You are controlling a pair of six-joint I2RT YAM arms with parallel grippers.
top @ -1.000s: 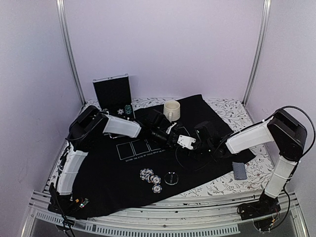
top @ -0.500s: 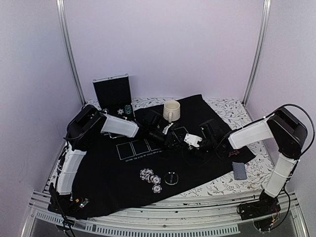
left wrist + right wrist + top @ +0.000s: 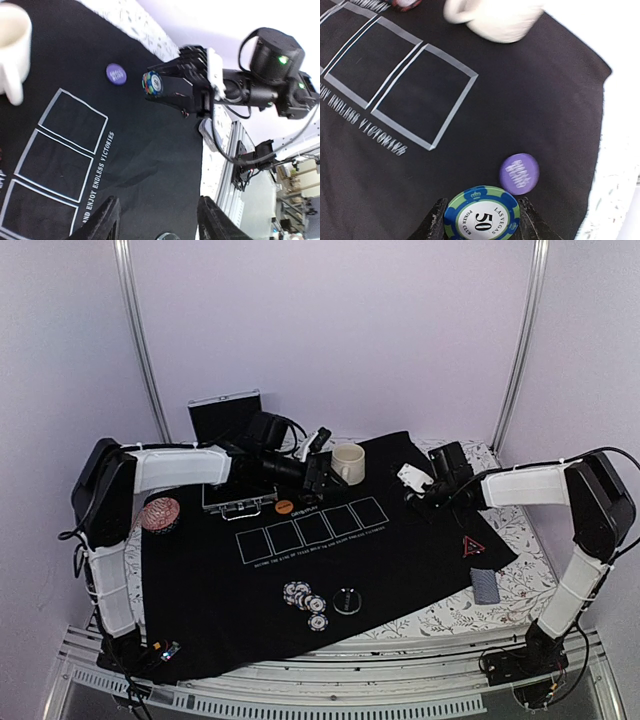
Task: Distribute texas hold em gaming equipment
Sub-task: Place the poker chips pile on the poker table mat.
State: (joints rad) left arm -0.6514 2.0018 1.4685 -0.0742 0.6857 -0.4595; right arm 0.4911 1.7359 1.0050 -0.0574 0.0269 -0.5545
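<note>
The right fingers are clenched on the rim of a blue-and-green chip. They hold it over the black-clothed surface, toward the cloth's 2 o'clock corner, with the purple disc at the chip's 1 o'clock. The left fingers are spread with nothing between them, near the cream mug at the cloth's 12 o'clock edge.

The chip looks bound for that seat. To place it well, bring it low and level, land it just beside the disc rather than on it, and release only once it touches.

The chip reads "LAS VEGAS 50 POKER CLUB". The line printed under the card boxes reads "AND ENJOY ENDLESS VICTORIES". The disc's lettering is too blurred to read.
</note>
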